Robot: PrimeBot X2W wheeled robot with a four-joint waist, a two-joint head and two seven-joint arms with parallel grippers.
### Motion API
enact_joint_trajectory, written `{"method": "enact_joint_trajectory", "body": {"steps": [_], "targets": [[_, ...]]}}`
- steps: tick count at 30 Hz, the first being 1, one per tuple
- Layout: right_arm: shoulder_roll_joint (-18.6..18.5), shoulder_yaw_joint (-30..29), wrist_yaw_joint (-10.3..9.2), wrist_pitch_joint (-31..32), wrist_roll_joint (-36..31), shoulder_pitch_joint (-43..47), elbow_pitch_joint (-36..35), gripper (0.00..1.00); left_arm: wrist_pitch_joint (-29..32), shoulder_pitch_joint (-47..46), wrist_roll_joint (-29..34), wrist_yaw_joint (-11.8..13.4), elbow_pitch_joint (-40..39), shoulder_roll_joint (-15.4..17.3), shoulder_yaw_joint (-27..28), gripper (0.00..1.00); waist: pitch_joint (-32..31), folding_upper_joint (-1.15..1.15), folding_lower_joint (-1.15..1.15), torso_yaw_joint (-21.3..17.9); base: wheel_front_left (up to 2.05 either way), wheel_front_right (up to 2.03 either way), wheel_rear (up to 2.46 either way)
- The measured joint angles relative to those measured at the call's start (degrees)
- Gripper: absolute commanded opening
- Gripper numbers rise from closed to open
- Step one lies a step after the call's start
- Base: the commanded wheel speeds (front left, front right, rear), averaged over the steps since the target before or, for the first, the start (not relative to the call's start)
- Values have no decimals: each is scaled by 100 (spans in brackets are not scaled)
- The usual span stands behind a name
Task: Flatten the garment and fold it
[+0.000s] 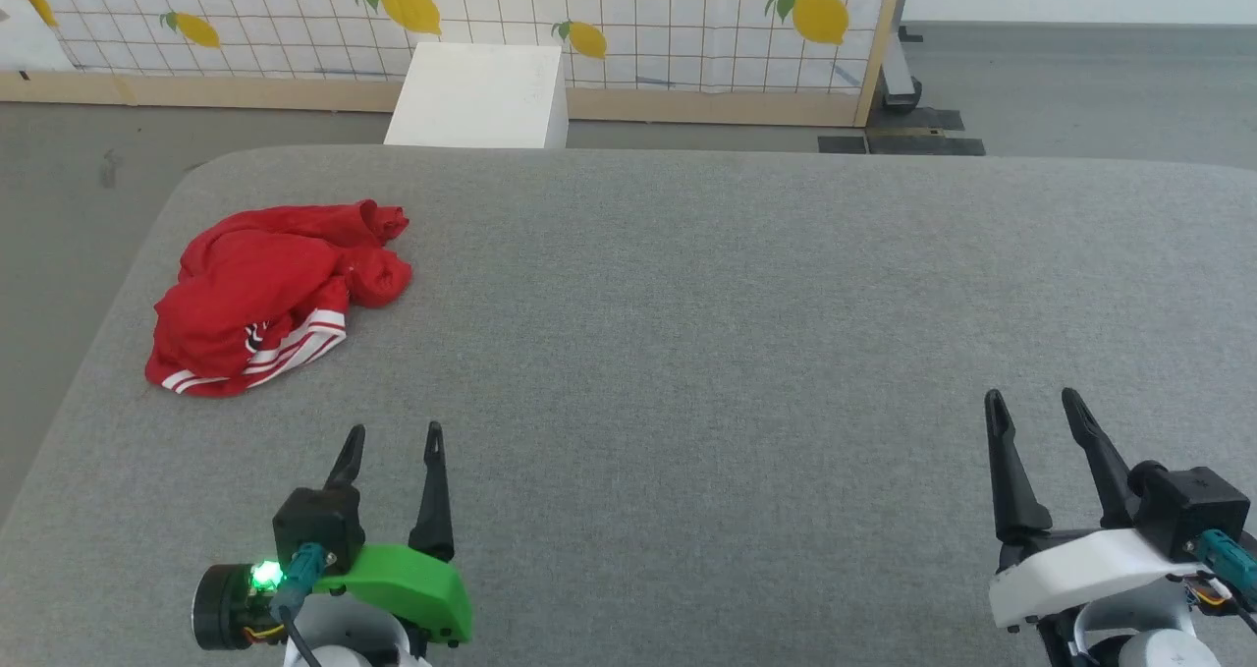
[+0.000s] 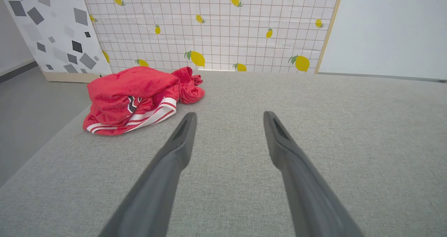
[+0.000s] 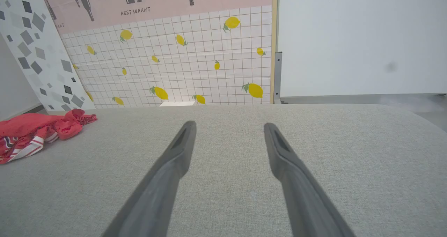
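Note:
The garment [image 1: 265,294] is a red shirt with red-white striped trim, lying crumpled in a heap on the left part of the grey table [image 1: 687,304]. My left gripper [image 1: 393,436] hovers open near the table's front edge, below and right of the heap, nothing between its fingers. In the left wrist view the garment [image 2: 136,97] lies ahead and to the left of the open left gripper [image 2: 228,115]. My right gripper [image 1: 1033,399] stands open at the front right, far from the cloth. The right wrist view has the garment [image 3: 35,134] at its far left, beyond the open right gripper [image 3: 228,125].
A white box [image 1: 481,95] stands on the floor past the table's far edge. Behind it runs a tiled panel with lemon prints [image 1: 589,19], with a wooden frame. The table's left edge [image 1: 108,323] passes close to the garment. Grey floor lies beyond it.

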Motion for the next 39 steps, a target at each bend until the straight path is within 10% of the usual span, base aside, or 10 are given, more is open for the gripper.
{"method": "enact_joint_trajectory", "body": {"steps": [39], "targets": [[0,-96,-1,-457,235,93,344,100,-449,-46,-222,76,288,0,-19,100,-60,0,0,437,0,0,0]]}}
